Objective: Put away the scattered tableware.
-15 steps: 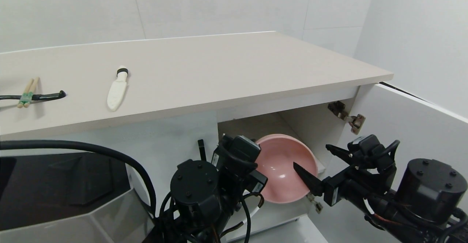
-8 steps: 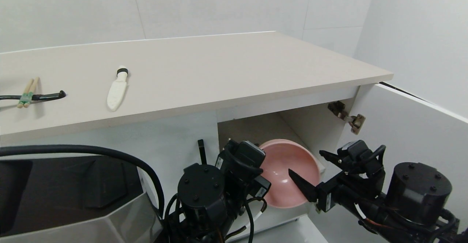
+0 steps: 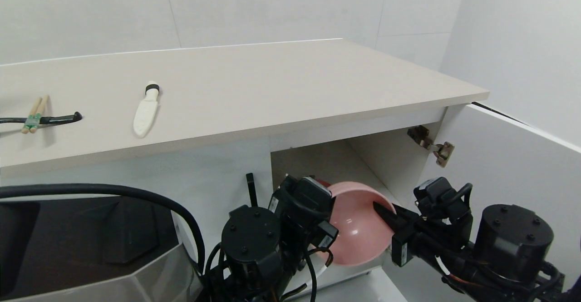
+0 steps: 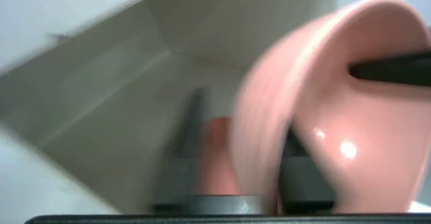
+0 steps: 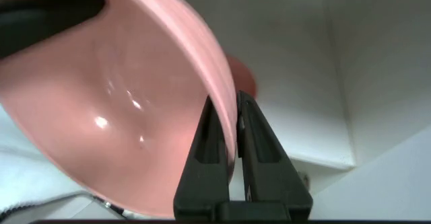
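Observation:
A pink bowl [image 3: 358,229] hangs tilted in the mouth of the open lower cabinet [image 3: 327,161]. My left gripper [image 3: 327,204] is opening at its left rim; the left wrist view has the bowl [image 4: 337,116] between both fingers of that gripper [image 4: 252,160]. My right gripper [image 3: 386,213] is shut on the opposite rim, and the right wrist view has this gripper [image 5: 227,140] clamped on the bowl's edge [image 5: 121,103]. A red dish [image 5: 242,76] sits deeper in the cabinet behind the bowl, mostly hidden.
On the countertop [image 3: 272,79] lie a white sheathed knife [image 3: 145,110], a pair of chopsticks [image 3: 34,113] and a black-handled utensil [image 3: 54,120] at the far left. The cabinet door [image 3: 508,156] stands open to the right, with its hinge [image 3: 431,145] exposed.
The right gripper, open a second ago, has shut on the bowl's right rim. The bowl and both grippers have sunk lower in the cabinet opening.

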